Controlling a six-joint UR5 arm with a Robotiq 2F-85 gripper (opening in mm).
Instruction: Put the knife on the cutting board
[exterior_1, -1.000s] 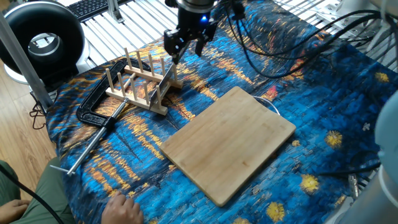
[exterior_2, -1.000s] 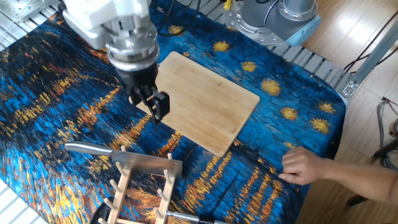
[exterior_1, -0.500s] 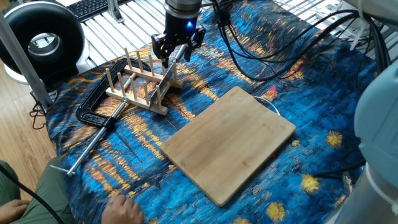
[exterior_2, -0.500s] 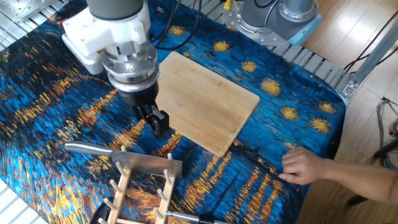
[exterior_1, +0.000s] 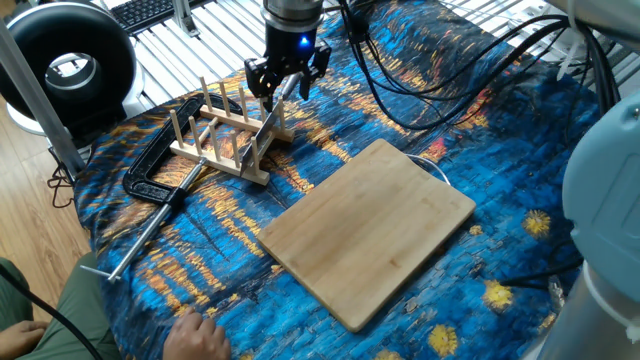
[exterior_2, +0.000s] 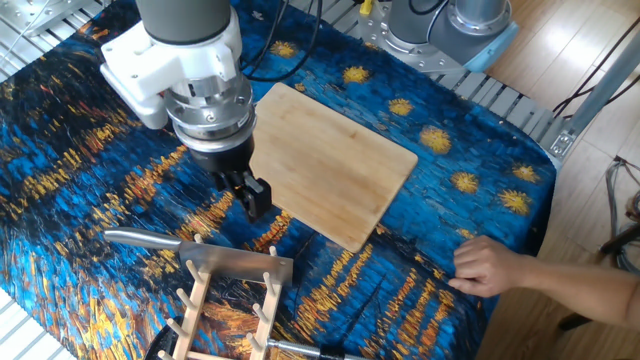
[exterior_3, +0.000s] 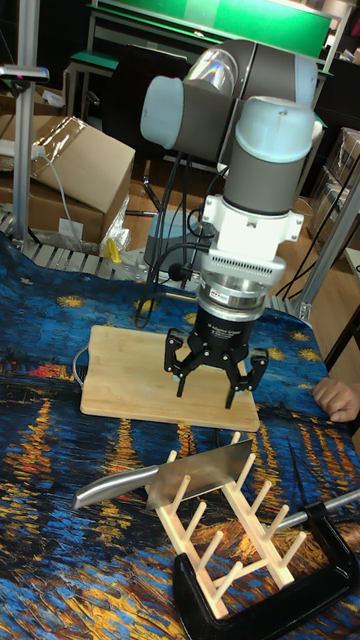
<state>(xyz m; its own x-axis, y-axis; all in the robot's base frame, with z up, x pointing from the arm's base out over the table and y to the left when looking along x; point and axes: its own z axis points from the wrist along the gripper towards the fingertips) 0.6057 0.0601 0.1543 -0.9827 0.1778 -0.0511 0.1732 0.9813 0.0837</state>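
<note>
One table (exterior_2: 90, 160) under a blue and gold patterned cloth. One cutting board (exterior_2: 330, 160) lies flat and bare. One wooden dish rack (exterior_3: 225, 535) holds one knife (exterior_3: 190, 470), blade leaning among its pegs. One tool (exterior_3: 215, 385) hovers above the knife, fingers spread wide, gripping nothing.

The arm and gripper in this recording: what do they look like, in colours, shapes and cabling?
The arm has fat rounded silver-grey joints. Its wrist is a blocky white housing over a ribbed metallic ring. Below sits a black gripper with two forked, linkage-style fingers. Black cables trail from the wrist across the blue cloth, and a small blue light glows on the gripper body.
</note>
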